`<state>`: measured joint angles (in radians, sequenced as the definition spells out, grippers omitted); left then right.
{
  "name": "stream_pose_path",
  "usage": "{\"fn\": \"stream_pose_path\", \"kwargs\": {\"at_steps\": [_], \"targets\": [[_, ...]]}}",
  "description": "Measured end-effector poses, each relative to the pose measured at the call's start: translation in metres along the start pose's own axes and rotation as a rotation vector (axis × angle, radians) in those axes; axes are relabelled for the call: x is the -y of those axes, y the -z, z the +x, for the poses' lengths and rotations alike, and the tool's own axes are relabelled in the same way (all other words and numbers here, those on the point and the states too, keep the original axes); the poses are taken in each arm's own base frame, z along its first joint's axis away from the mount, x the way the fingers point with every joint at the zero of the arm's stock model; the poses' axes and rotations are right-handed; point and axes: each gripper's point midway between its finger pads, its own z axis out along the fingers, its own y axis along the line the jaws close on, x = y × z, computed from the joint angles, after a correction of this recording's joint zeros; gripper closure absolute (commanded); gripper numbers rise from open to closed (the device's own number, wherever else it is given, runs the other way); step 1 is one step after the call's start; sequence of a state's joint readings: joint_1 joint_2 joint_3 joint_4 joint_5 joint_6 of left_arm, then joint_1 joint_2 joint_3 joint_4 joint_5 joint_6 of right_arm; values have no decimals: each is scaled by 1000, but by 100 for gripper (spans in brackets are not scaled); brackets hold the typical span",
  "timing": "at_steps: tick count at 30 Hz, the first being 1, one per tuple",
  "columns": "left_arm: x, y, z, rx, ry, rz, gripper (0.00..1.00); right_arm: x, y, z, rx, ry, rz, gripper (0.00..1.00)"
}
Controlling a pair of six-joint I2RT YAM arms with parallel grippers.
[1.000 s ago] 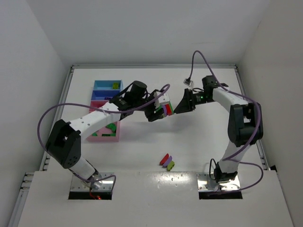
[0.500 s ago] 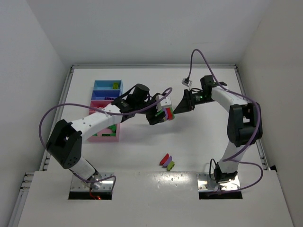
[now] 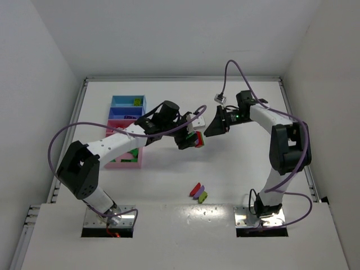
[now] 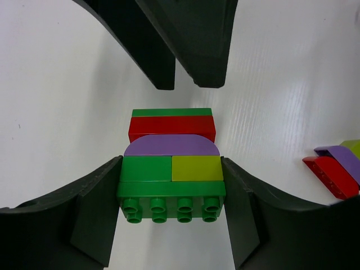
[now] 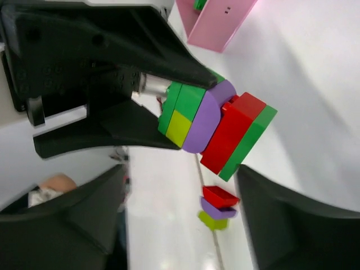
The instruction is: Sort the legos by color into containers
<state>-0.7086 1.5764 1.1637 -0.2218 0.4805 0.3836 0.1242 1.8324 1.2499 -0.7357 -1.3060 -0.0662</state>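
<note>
Far left: a row of joined light blue, darker blue and pink plastic trays (image 3: 121, 165), a few bricks inside. Centre: my left gripper (image 3: 190, 139) is clamped on the green base of a stacked block of green, yellow-green, purple and red plastic bricks (image 4: 171, 169), held clear of the white table (image 3: 242, 169). Nearer my bases lie three loose bricks, red, purple and yellow-green (image 3: 198, 192). Right: my right gripper (image 3: 209, 128) faces the block, fingers apart, not touching it.

No word, number or brand can be read in any view. The round studs of the stacked green, red, purple and yellow-green plastic brick block (image 4: 171, 166), lower middle of the left wrist view, show no legible lettering. Two small dark dots on the pink plastic tray wall (image 5: 216, 25), top of the right wrist view, form no character.
</note>
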Motion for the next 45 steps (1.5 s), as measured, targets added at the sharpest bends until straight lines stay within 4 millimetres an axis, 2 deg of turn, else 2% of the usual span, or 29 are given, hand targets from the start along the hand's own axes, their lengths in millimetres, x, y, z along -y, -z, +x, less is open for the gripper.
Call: {"fn": "stream_pose_path", "kwargs": {"at_steps": [6, 9, 12, 15, 19, 23, 29, 33, 37, 38, 39, 41, 44, 45], "targets": [[0, 1, -2, 9, 21, 7, 74, 3, 0, 1, 19, -61, -57, 9], [-1, 5, -14, 51, 62, 33, 78, 15, 0, 2, 25, -127, -100, 9], [-13, 13, -24, 104, 111, 31, 79, 27, 1, 2, 24, -163, -111, 9], [-23, 20, -30, 139, 153, 25, 81, 25, 2, 3, 26, -170, -121, 10], [-23, 22, -36, 168, 189, 40, 82, 22, 2, 3, 30, -171, -135, 18], [-19, 23, -41, 189, 203, 65, 82, 20, 2, 3, 26, -178, -138, 21], [-19, 23, -44, 200, 211, 70, 83, 15, 0, 0, 24, -177, -151, 43], [-19, 22, -43, 198, 216, 69, 83, 10, -1, -3, 22, -184, -165, 54], [-18, 22, -42, 193, 220, 73, 83, 6, -6, -2, 7, -204, -174, 52], [-18, 22, -41, 192, 221, 74, 83, 5, -8, -2, 1, -207, -175, 50], [-18, 21, -41, 192, 222, 76, 83, 3, -10, -2, -5, -207, -177, 41], [-18, 20, -42, 197, 219, 77, 83, 1, -15, -2, -20, -202, -180, 36], [-19, 19, -43, 201, 216, 75, 83, -4, -21, -1, -37, -203, -189, 38], [-20, 19, -42, 200, 217, 75, 83, -4, -22, -1, -39, -204, -188, 45]]}}
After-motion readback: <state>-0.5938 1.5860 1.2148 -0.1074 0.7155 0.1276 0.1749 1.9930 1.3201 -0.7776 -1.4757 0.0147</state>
